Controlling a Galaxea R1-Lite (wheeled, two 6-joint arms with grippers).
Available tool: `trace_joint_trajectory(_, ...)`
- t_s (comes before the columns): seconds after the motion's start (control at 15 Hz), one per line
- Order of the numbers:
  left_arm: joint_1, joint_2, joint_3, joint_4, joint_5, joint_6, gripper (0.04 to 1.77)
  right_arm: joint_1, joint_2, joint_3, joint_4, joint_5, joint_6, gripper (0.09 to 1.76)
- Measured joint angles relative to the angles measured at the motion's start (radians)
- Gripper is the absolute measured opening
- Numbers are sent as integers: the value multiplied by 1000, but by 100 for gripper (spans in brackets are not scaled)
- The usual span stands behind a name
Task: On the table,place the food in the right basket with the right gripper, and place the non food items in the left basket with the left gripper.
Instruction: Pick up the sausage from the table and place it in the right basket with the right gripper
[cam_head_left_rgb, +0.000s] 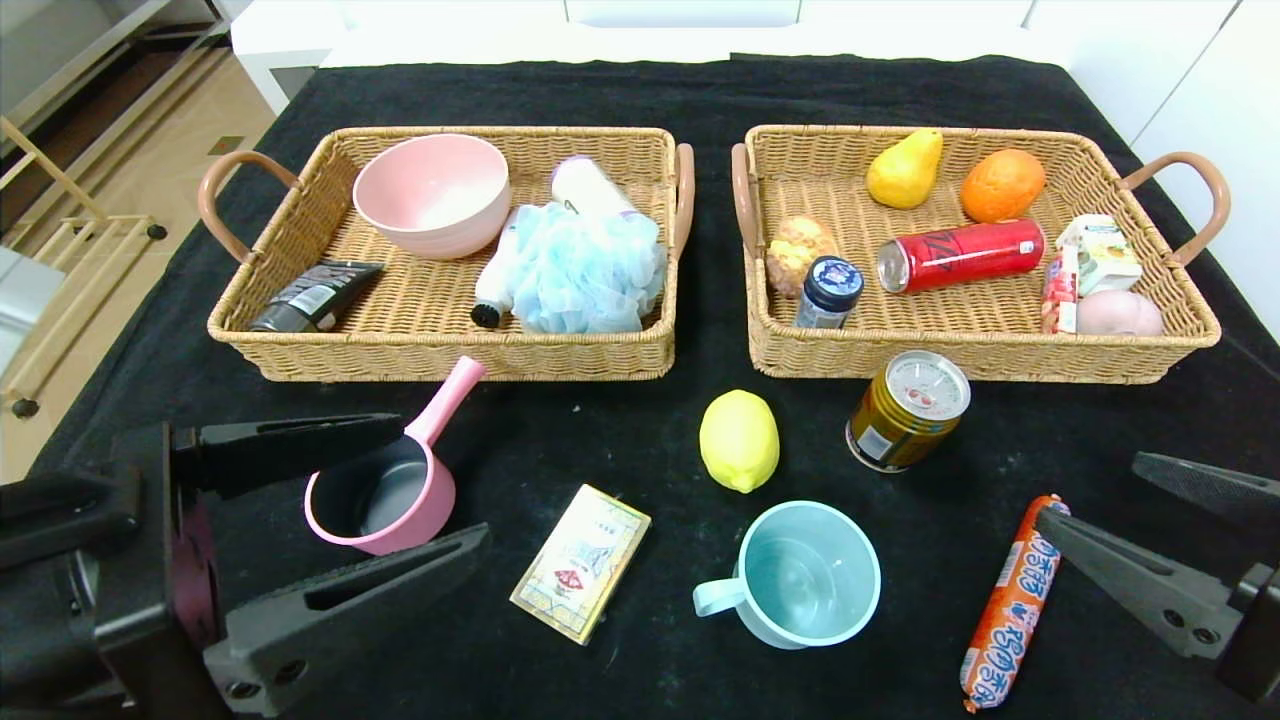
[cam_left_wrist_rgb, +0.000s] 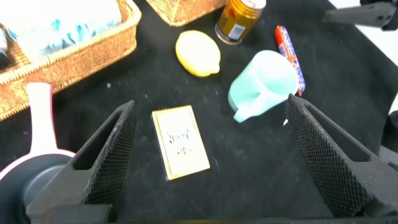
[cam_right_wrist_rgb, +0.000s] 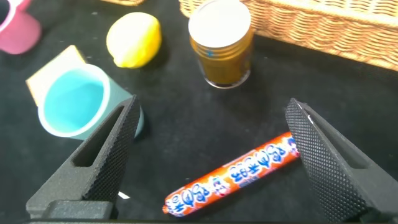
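On the black table (cam_head_left_rgb: 620, 430) lie a yellow lemon (cam_head_left_rgb: 738, 440), a gold can (cam_head_left_rgb: 908, 410) and an orange sausage (cam_head_left_rgb: 1012, 604). A pink pan (cam_head_left_rgb: 385, 490), a beige box (cam_head_left_rgb: 581, 561) and a light blue mug (cam_head_left_rgb: 805, 573) lie there too. My left gripper (cam_head_left_rgb: 443, 482) stands open at the near left, its jaws well above the table. In its wrist view the box (cam_left_wrist_rgb: 181, 142) shows between the fingers of the left gripper (cam_left_wrist_rgb: 211, 106). My right gripper (cam_head_left_rgb: 1090, 488) is open by the sausage's far end. The sausage (cam_right_wrist_rgb: 239, 175) lies below the right gripper (cam_right_wrist_rgb: 212, 104).
The left basket (cam_head_left_rgb: 440, 360) holds a pink bowl (cam_head_left_rgb: 432, 193), a blue loofah (cam_head_left_rgb: 585, 265), a dark tube (cam_head_left_rgb: 315, 296) and a white bottle. The right basket (cam_head_left_rgb: 980, 365) holds a pear (cam_head_left_rgb: 905, 168), an orange (cam_head_left_rgb: 1002, 184), a red can (cam_head_left_rgb: 960, 254) and packets.
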Motion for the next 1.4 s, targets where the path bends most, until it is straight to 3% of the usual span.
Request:
trace_joint_trajectory(0.4, 1, 1, 20, -11, 60, 3, 172, -14, 20, -33, 31, -73, -6, 171)
trace_joint_trajectory(0.6, 0, -9, 19, -10, 63, 3, 172, -16, 27, -120, 279, -161, 18, 171)
trace_joint_trajectory(0.73, 0, -14, 17, -9, 65, 3, 172, -16, 44, -194, 396, -186, 121, 171)
trace_joint_trajectory(1.07, 0, -18, 16, -10, 91, 4, 172, -14, 151, -265, 504, -256, 354, 171)
trace_joint_trajectory(1.27, 0, -20, 15, -11, 91, 4, 172, -5, 234, -363, 707, -288, 572, 171)
trace_joint_trajectory(1.4, 0, -20, 14, -10, 91, 4, 172, 0, 279, -419, 788, -290, 648, 171)
